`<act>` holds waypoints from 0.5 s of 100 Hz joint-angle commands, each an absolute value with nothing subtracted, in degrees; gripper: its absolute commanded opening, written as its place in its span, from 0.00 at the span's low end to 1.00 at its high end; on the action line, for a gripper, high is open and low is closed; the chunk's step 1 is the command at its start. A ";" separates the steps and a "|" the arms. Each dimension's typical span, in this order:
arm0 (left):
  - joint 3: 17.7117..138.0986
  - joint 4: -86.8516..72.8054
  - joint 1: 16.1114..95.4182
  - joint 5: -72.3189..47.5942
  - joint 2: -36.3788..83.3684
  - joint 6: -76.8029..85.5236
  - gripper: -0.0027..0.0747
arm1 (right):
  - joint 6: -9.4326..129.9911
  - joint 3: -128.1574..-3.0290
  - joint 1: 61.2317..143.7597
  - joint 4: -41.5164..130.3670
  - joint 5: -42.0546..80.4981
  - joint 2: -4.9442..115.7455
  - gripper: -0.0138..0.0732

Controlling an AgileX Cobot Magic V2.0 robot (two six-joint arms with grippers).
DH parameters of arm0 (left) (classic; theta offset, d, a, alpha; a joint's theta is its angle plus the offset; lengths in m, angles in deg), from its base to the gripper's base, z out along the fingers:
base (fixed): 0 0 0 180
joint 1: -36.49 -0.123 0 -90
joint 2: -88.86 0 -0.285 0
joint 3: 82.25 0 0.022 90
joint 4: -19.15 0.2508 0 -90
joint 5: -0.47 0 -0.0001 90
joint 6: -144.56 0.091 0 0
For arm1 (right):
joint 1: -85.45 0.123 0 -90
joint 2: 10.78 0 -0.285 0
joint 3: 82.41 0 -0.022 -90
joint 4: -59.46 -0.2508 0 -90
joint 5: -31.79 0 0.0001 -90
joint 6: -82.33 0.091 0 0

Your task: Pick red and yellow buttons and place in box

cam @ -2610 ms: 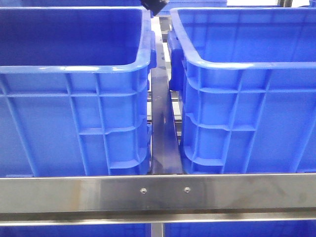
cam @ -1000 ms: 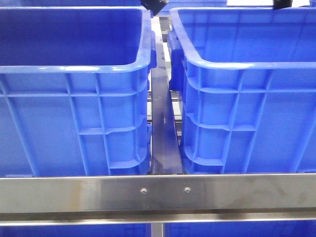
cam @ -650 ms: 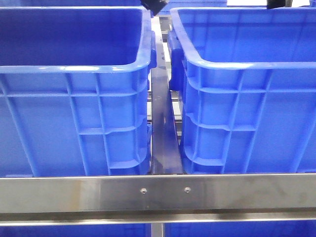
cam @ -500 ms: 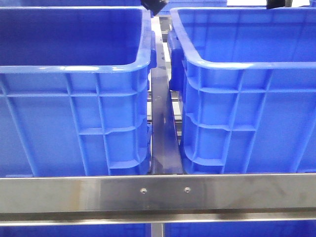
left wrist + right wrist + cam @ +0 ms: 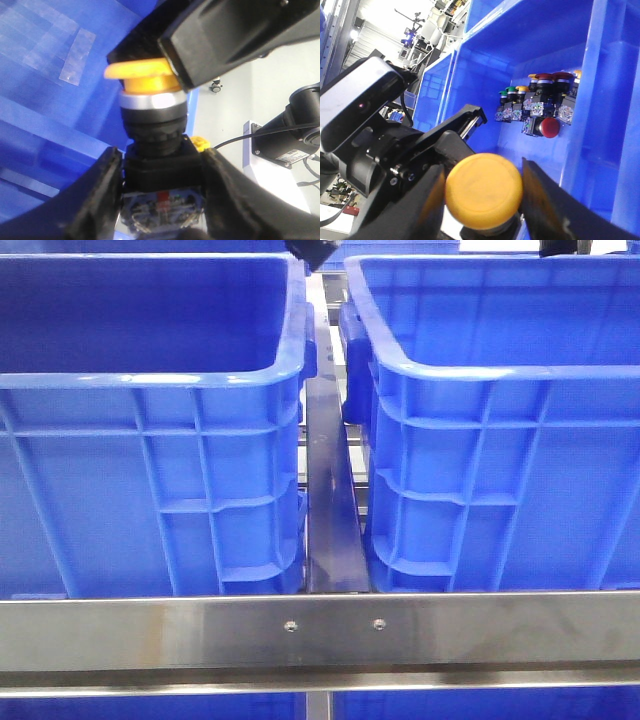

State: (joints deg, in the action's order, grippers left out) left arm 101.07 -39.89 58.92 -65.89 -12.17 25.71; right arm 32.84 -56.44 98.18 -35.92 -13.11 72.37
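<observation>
Yellow button (image 5: pixel 484 187) between right gripper (image 5: pixel 482 200) fingers — blue crate (image 5: pixel 600 100) beyond

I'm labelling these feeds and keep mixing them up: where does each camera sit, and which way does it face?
Front view: low before the steel rail, facing forward at two blue crates; only dark arm bits at the top edge.
Left wrist view: on the left arm, looking along the left pincer, shut on a yellow button.
Right wrist view: on the right arm; right pincer holds the same yellow button, spare buttons beyond.
All three show blue crate walls.
</observation>
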 commanded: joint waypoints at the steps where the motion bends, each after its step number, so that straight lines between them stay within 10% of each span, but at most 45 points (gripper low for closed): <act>1: 102.51 -44.60 59.37 -65.65 -9.39 25.72 0.22 | 31.71 -58.38 98.17 -39.43 -15.51 71.09 0.41; 24: 102.51 -44.48 59.37 -66.10 -9.39 25.13 0.30 | 31.71 -58.38 98.17 -39.43 -15.51 71.09 0.41; 43: 102.51 -44.48 59.37 -66.07 -9.39 25.13 0.90 | 31.71 -58.38 98.17 -39.48 -15.51 71.09 0.41; 50: 102.51 -44.48 59.37 -65.51 -9.39 25.13 0.96 | 31.71 -58.38 98.17 -39.50 -15.51 71.09 0.41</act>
State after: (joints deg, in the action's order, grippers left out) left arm 101.07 -39.89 58.92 -66.15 -12.17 25.71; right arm 32.82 -56.44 98.18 -35.92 -13.11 72.37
